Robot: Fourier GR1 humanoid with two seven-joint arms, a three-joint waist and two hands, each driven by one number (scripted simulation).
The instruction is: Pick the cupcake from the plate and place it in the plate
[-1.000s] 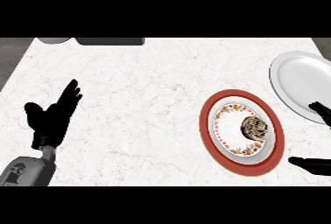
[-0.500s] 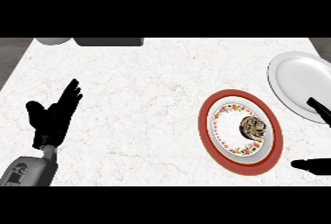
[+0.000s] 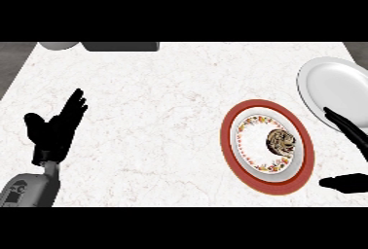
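At the right edge, the right hand shows only as a long dark finger slanting over the near rim of the white plate and a thumb lower down by the red plate. The two are spread wide with nothing between them, so the hand is released, and it looks set to close from the right on the cupcake. That cupcake sits on the right half of the patterned inner dish of the red plate, just left of the hand and not yet touched. The white plate lies far and right of it, close beside, which is likely the place meant for the cupcake; a short lift and carry would do.

Well apart at the left, the left hand rests on the desk with fingers straight and up, holding nothing.

Against the earlier frames the right hand has come in a little farther from the edge, finger and thumb both showing more; the cupcake, both plates and the left hand have not moved
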